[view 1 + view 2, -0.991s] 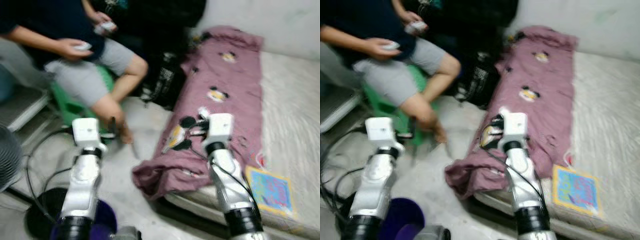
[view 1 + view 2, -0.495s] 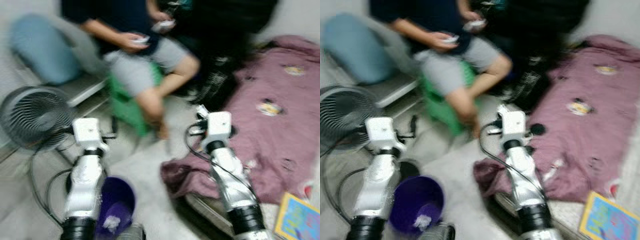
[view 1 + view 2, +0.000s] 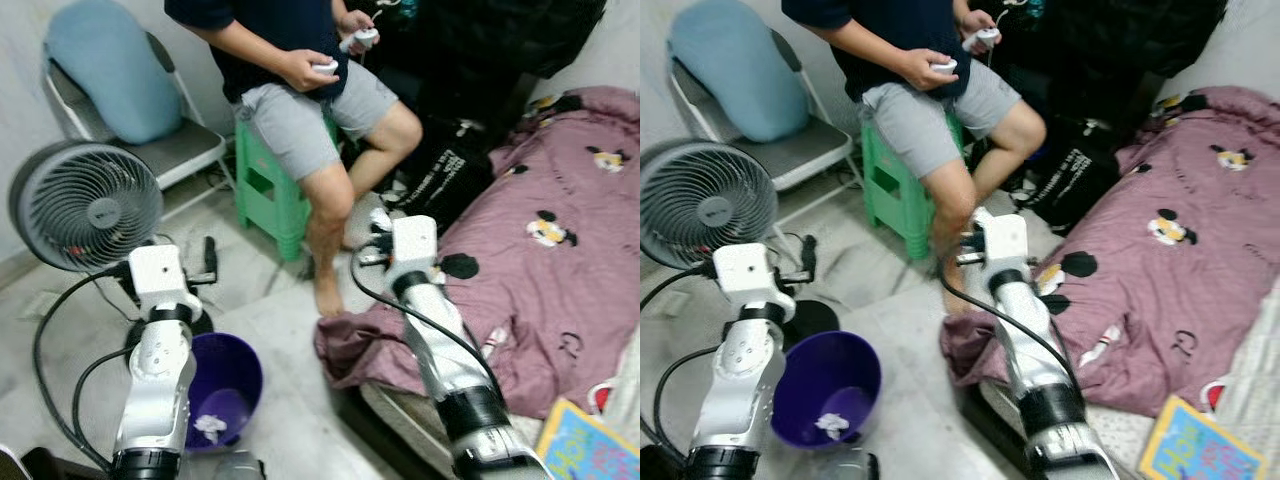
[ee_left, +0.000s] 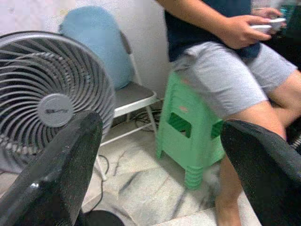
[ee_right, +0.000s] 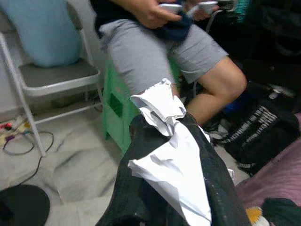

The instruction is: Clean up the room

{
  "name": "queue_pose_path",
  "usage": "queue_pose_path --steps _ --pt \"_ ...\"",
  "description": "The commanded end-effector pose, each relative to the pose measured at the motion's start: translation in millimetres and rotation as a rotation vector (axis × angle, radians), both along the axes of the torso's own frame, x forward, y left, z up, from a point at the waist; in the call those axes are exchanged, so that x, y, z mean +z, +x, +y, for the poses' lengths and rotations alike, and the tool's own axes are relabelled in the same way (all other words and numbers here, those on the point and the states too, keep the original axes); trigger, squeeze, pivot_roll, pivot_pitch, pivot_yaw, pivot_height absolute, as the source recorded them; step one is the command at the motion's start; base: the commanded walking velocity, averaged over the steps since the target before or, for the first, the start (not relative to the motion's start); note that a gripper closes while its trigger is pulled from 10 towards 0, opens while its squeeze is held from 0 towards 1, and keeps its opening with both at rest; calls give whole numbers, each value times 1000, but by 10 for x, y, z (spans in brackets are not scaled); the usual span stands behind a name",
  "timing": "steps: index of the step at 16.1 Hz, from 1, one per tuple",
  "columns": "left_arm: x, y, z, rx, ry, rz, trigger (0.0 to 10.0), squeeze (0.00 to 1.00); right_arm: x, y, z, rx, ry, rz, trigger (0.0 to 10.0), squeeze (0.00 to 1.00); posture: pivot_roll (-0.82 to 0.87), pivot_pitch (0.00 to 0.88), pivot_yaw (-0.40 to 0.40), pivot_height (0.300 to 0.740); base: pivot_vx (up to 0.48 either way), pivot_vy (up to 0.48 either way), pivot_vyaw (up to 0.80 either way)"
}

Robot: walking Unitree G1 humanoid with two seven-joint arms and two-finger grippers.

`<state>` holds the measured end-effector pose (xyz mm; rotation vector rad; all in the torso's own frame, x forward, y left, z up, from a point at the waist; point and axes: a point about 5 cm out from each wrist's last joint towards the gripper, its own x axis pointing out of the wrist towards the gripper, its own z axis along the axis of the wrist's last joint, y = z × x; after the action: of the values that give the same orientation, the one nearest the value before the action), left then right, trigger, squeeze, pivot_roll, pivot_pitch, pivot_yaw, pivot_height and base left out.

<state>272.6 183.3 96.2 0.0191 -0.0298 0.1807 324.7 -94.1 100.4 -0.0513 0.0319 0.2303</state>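
My right gripper (image 5: 165, 129) is shut on a crumpled white paper (image 5: 160, 104), held up in front of me above the floor by the bed's corner (image 3: 378, 222). A purple bin (image 3: 232, 378) stands on the floor at my lower left with a white scrap (image 3: 210, 424) inside. It lies below and left of the right gripper. My left gripper (image 4: 160, 165) is open with nothing between its fingers, and it hovers just beyond the bin (image 3: 208, 262).
A person (image 3: 300, 90) sits on a green stool (image 3: 262, 195) straight ahead, one bare foot on the floor. A fan (image 3: 85, 205) and a chair with a blue cushion (image 3: 115, 70) stand at the left. A bed with a purple blanket (image 3: 540, 270), a black bag (image 3: 440, 175) and a book (image 3: 590, 445) are on the right.
The camera has swung left, bringing the fan, the chair and the purple bin into view. Both arms have swung left with it, and the right gripper still holds the paper.
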Motion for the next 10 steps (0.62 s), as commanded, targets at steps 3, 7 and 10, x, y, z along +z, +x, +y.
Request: queue_pose_path --steps 3,7,10 --pt "43 -14 47 35 24 -24 10000 0 -17 37 154 67 -14 7 10000 0 212 0 -91 740 0 0 0" --pt "31 -22 35 53 29 -27 10000 0 4 71 202 88 -22 -14 10000 0 195 0 -97 740 0 0 0" --pt "57 1 -14 53 43 -28 10000 0 2 33 147 75 -36 -32 10000 0 147 0 -79 740 0 0 0"
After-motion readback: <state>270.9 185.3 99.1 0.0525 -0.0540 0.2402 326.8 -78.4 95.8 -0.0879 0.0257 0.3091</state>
